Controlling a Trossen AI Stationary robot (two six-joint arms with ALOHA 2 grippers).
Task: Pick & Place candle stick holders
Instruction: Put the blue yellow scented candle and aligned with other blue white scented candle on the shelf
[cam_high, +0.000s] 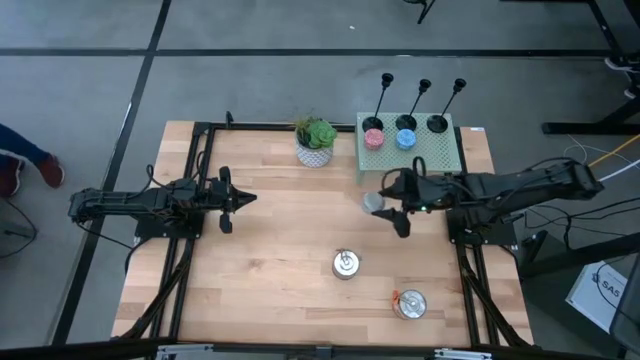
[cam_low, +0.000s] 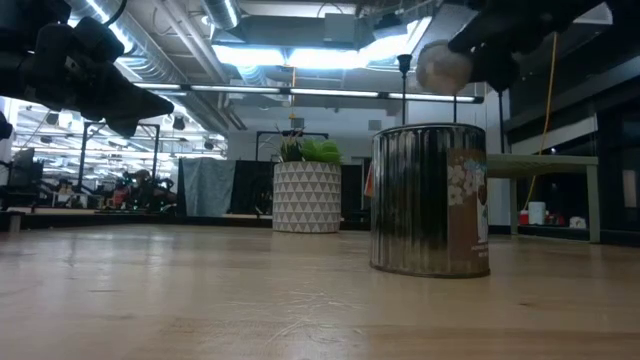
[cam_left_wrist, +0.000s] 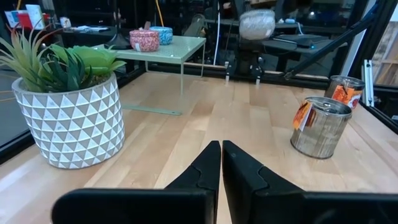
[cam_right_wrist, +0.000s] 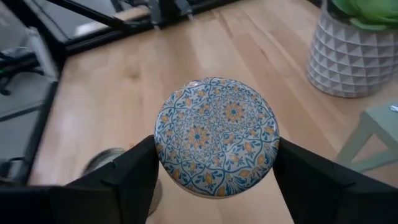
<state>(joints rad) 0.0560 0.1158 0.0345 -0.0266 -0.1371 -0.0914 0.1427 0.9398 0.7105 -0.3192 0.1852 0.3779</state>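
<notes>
Two silver tins (cam_high: 346, 264) lie nearest the camera in the high view, on the table (cam_high: 270, 290). Farther off, the right gripper (cam_high: 383, 207) holds a round candle (cam_high: 373, 202) just in front of the green stand (cam_high: 440, 160); three candle stick holders (cam_high: 437, 122) stand along the stand's far edge, two with candles in front of them. The left gripper (cam_high: 243, 200) hangs at the table's left, fingers together.

Low view: a tin (cam_low: 430, 198) sits close, a potted plant (cam_low: 307, 190) behind.

Left wrist view: the fingers (cam_left_wrist: 208, 168) press together.

Right wrist view: both fingers (cam_right_wrist: 134, 174) clamp the patterned candle (cam_right_wrist: 216, 134).
</notes>
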